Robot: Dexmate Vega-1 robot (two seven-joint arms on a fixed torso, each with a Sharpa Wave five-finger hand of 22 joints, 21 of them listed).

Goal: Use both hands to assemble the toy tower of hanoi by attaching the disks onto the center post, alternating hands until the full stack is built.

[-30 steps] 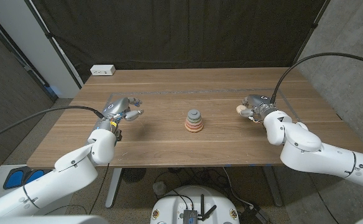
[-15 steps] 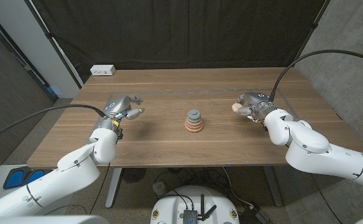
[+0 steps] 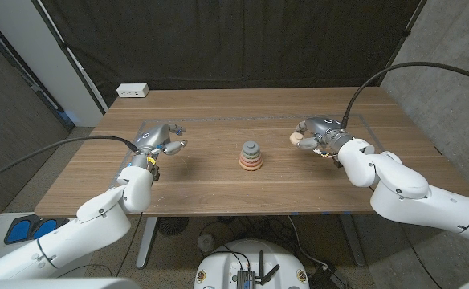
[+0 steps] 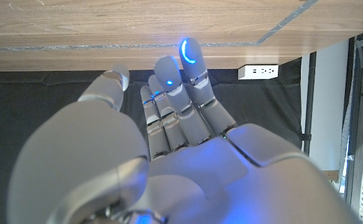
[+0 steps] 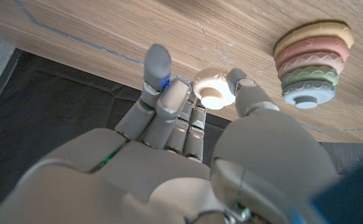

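1. The left hand (image 3: pixel 159 141) waits over the table (image 3: pixel 210 189) well left of the tower, fingers loosely spread and holding nothing; it should keep clear
2. The stack of disks (image 3: pixel 250 156) stands at the table's middle, orange at the bottom, grey on top, the post's tip hard to make out
3. The right hand (image 3: pixel 315 133) is right of the stack, pinching a small cream disk (image 3: pixel 296 138) between thumb and fingertips (image 5: pixel 158 61), the other fingers curled in
4. To do this step well, I judge it should carry the disk level above the top, line its hole over the post, lower straight and release only once seated
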